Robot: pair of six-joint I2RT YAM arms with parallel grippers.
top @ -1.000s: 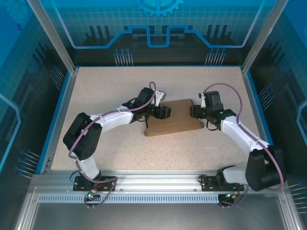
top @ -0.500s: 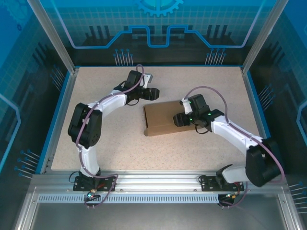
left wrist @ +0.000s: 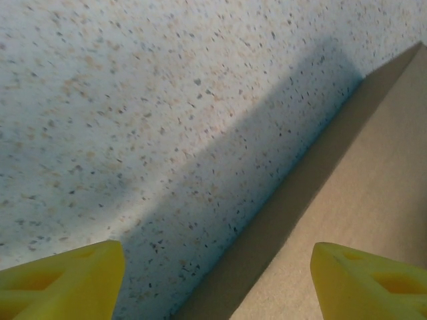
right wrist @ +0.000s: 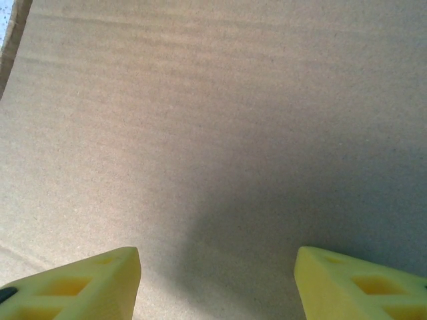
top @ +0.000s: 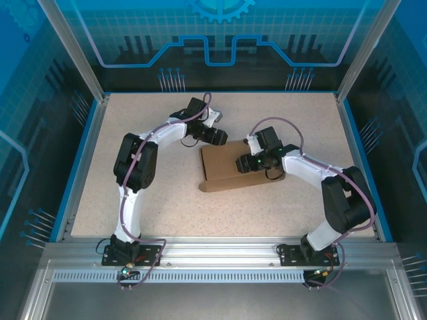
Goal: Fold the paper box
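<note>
The paper box [top: 223,170] lies closed and flat in the middle of the table, plain brown cardboard with a lip along its front edge. My left gripper [top: 220,137] hovers open at the box's far left corner. In the left wrist view its yellow fingertips [left wrist: 60,280] straddle the box's edge [left wrist: 373,173], one over speckled table and one over cardboard, with nothing between them. My right gripper [top: 244,163] is over the middle of the box top and open. In the right wrist view its fingertips [right wrist: 73,283] stand wide apart just above the cardboard [right wrist: 213,100].
The speckled table [top: 147,193] has a raised blue rim and metal frame posts [top: 73,53] at its far corners. Both arms reach inward from the near rail [top: 213,250] and bend toward the box.
My right gripper has moved left from the box's right end onto its top. My left gripper pulled back from the box's left end toward the far side, then came to the far left corner.
</note>
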